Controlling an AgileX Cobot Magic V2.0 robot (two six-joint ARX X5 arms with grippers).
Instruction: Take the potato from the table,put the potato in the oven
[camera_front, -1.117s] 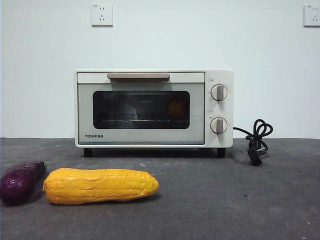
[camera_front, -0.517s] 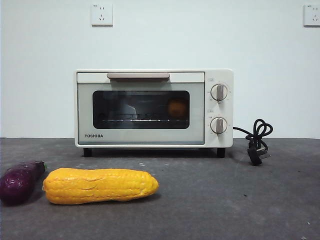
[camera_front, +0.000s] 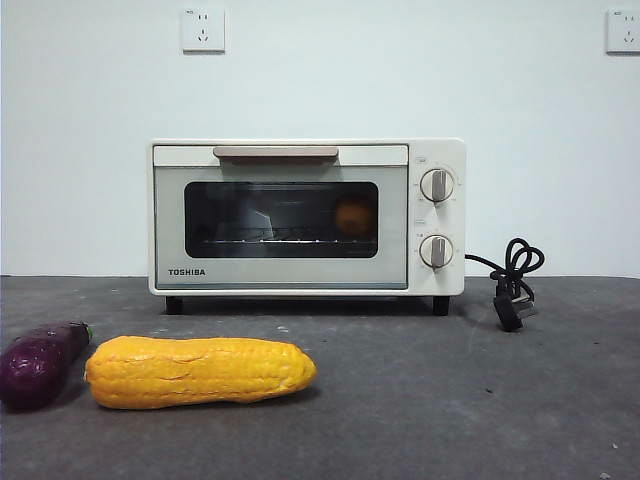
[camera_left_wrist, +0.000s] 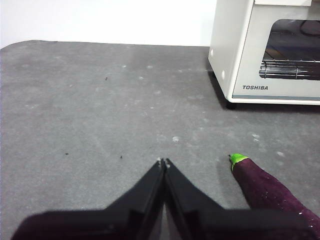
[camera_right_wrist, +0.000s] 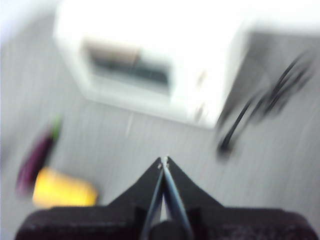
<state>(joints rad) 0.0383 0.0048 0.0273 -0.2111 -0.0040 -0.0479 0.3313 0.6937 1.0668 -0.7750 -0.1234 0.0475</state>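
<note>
The potato (camera_front: 354, 216) shows as an orange-brown lump behind the dark glass, on the rack at the right inside the cream-white TOSHIBA oven (camera_front: 306, 216), whose door stands closed. The oven rests on the dark grey table (camera_front: 450, 400). My left gripper (camera_left_wrist: 163, 162) is shut and empty, low over bare table beside the eggplant's green tip, with the oven (camera_left_wrist: 270, 50) a little beyond it. My right gripper (camera_right_wrist: 165, 161) is shut and empty, high above the table; its picture is blurred, and the oven (camera_right_wrist: 150, 65) appears beyond the tips. Neither arm appears in the front view.
A long yellow corn cob (camera_front: 200, 371) lies at the front left, with a dark purple eggplant (camera_front: 40, 361) beside it. The oven's black cord (camera_front: 512, 282) is coiled on the table to the right. Two wall sockets (camera_front: 203, 30) sit high on the white wall.
The front view is nearly unchanged; only the reflections in the oven glass shifted slightly.
</note>
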